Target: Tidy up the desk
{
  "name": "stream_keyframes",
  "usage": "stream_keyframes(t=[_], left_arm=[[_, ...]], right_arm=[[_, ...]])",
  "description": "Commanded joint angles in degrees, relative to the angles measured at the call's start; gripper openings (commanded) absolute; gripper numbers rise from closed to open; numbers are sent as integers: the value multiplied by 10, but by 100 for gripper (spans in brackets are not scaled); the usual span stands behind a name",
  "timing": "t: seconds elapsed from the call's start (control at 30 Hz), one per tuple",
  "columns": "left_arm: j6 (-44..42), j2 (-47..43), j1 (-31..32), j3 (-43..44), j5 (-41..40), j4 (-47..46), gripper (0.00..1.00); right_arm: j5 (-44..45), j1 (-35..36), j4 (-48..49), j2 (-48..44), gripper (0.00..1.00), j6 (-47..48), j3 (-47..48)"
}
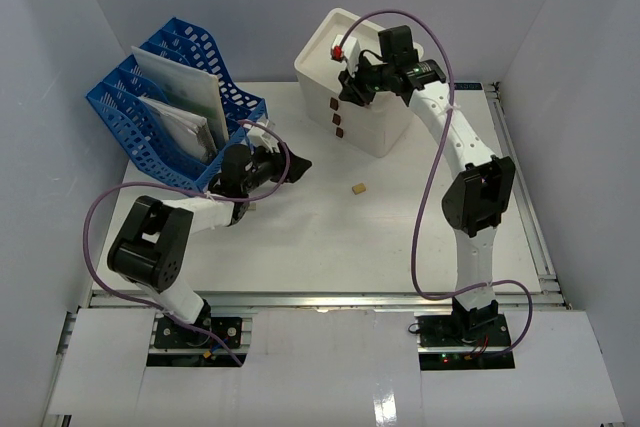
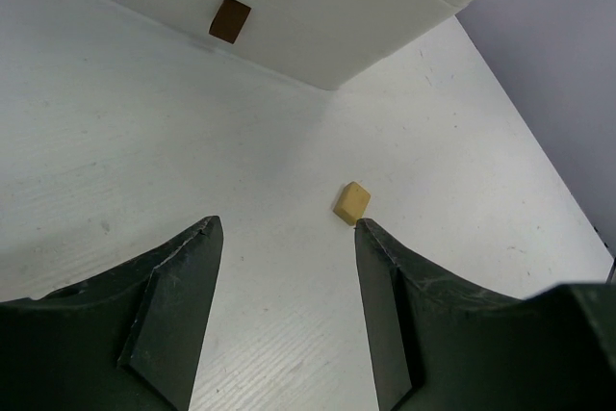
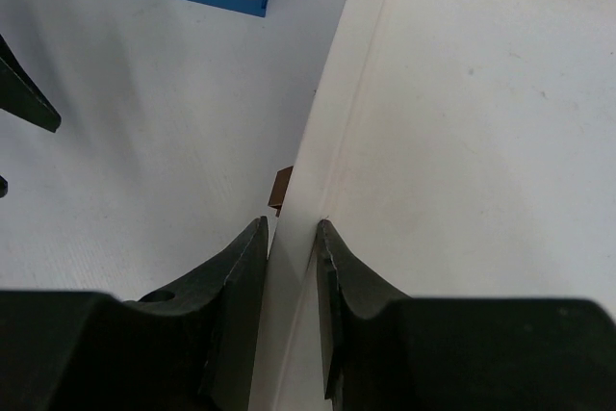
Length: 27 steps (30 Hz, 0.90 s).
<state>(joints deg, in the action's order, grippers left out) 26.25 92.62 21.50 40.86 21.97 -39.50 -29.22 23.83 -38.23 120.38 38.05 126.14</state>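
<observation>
Pinching the rim of the white drawer box [image 1: 385,127], the right end effector [image 3: 290,223] is closed; the left end effector [image 2: 287,223] hangs open left of that box, over the surface [image 1: 400,237] beneath it.

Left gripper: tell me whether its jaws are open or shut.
Open. The left gripper shows bare desk between its jaws; the tan block lies beyond, untouched.

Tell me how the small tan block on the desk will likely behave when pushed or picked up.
The tan block looks boxy with flat faces, so it should slide, not roll, on the smooth desk. Being small, it is probably light and may skid away. It seems rigid; the open left pincer could likely clamp its flat sides.
</observation>
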Motion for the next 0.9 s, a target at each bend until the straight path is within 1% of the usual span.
stream_keyframes(t=[0.0, 0.37, 0.87], left_arm=[[-15, 4, 3, 5, 19, -26, 68], [-18, 37, 14, 21, 23, -36, 68], [-15, 52, 21, 27, 17, -35, 68]], right_arm=[[-21, 16, -106, 44, 20, -40, -4], [10, 0, -91, 59, 21, -44, -3], [7, -16, -82, 65, 24, -47, -8]])
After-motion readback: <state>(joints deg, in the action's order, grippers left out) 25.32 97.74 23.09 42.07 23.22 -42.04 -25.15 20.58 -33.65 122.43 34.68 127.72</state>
